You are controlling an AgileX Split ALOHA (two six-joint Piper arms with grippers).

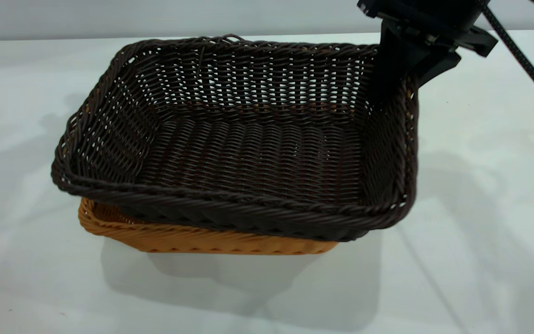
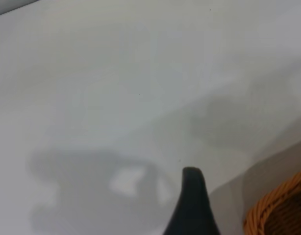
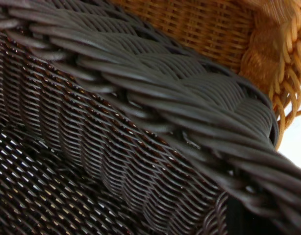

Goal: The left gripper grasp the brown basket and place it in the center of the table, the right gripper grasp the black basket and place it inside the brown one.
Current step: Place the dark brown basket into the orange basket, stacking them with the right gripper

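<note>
Dark brown-black woven wicker basket (image 1: 248, 139) is held tilted over the orange-tan wicker basket (image 1: 193, 236), its near-left edge riding above the tan rim. Right gripper (image 1: 394, 76), black, clamps the dark basket's far-right corner wall, 1 finger inside. Only the tan basket lies on the white bench (image 1: 480, 208). Left gripper (image 2: 192, 205): only a black tip over bare bench, tan basket just beside; its opening cannot be told.
</note>
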